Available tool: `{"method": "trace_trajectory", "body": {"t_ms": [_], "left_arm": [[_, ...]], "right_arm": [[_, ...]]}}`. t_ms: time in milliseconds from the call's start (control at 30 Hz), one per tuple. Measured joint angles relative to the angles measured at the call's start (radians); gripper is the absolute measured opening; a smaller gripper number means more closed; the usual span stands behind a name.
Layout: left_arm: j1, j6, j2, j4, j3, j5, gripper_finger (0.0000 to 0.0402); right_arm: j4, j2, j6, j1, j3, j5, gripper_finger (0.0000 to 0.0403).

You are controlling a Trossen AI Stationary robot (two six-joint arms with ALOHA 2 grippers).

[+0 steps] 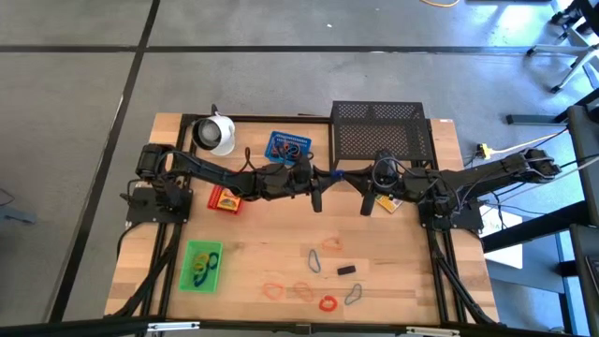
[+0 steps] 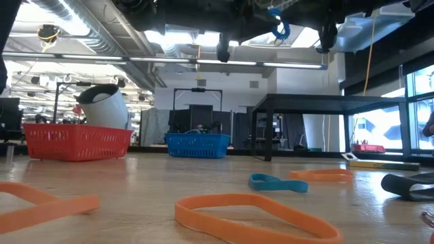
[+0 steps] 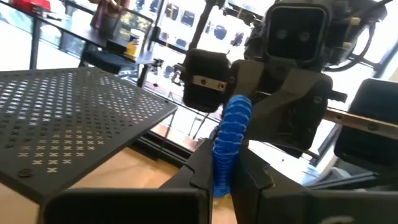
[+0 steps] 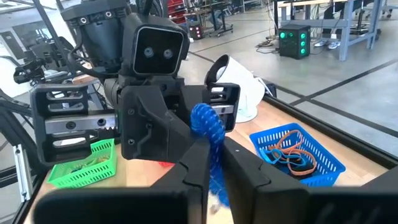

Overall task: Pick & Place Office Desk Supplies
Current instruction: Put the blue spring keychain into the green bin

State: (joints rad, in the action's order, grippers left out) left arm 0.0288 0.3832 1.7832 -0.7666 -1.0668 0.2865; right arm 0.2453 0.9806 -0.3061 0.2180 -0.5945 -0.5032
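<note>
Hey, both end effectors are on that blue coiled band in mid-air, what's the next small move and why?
Probably open the right end effector and back it off. The left end effector is also shut on the blue coiled band, so the handover looks complete, and the left arm sits nearer the blue tray.

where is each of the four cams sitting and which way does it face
High: above the table, facing straight down; both arms meet mid-table.
Low: at tabletop height, facing level past orange bands; grippers overhead.
Left wrist: on the left arm, facing the right gripper; own fingers below.
Right wrist: on the right arm, facing the left gripper.
Shared: both wrist views show the blue coiled band pinched by both grippers.
</note>
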Motion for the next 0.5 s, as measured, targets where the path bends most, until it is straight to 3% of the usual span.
{"method": "trace_trajectory", "body": {"t_ms": [267, 400, 500], "left_arm": [[0.0, 0.079, 0.0, 0.047, 0.0, -0.027, 0.0024], [0.0, 0.144, 0.0, 0.161, 0.0, -0.029, 0.0025], [-0.001, 0.202, -0.018, 0.305, 0.0, -0.093, 0.0025]], "right_arm": [[-0.004, 0.0, -0.004, -0.011, 0.0, 0.052, 0.0124], [-0.037, 0.0, -0.001, -0.012, 0.0, 0.052, 0.0161], [-0.056, 0.0, -0.034, -0.012, 0.0, 0.085, 0.0176]]}}
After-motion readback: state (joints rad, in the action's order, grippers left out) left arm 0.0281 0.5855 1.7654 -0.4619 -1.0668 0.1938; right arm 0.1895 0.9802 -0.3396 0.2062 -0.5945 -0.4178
